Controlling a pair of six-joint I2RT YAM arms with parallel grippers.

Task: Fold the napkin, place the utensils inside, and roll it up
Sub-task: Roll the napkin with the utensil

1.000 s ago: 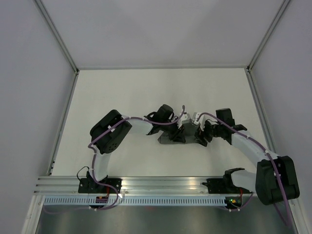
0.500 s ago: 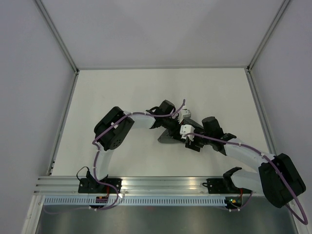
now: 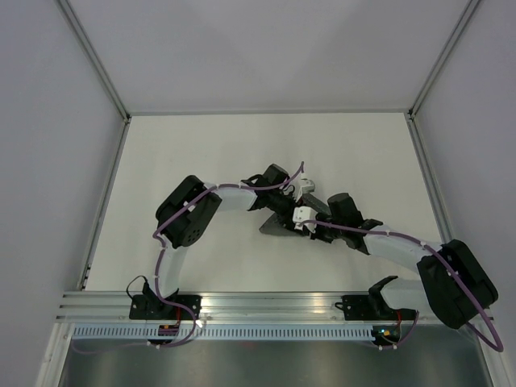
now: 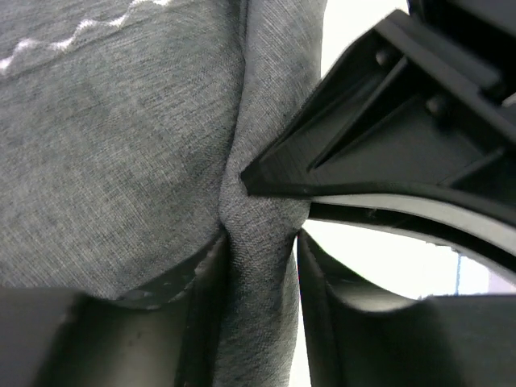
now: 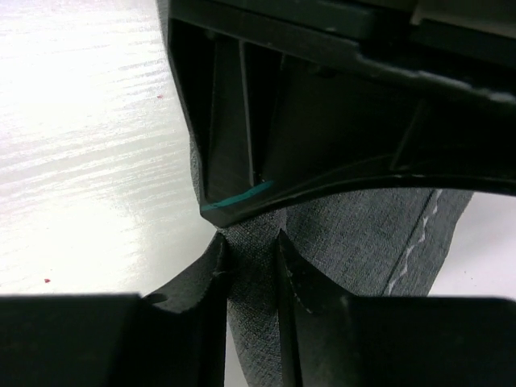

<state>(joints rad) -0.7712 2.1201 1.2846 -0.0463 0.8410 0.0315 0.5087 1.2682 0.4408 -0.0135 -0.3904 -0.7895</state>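
Pinching the napkin (image 3: 276, 228) from both sides, bunched small at mid-surface (image 3: 201, 161); left jaws nearly closed on a raised fold of the grey cloth; right jaws likewise narrow, clamped on the same cloth just beside; pale stitched edge showing.

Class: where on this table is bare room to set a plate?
Free: far half of the table, between napkin and back wall; also left of the left arm. Crowded: centre, where left gripper and right gripper pinch it.
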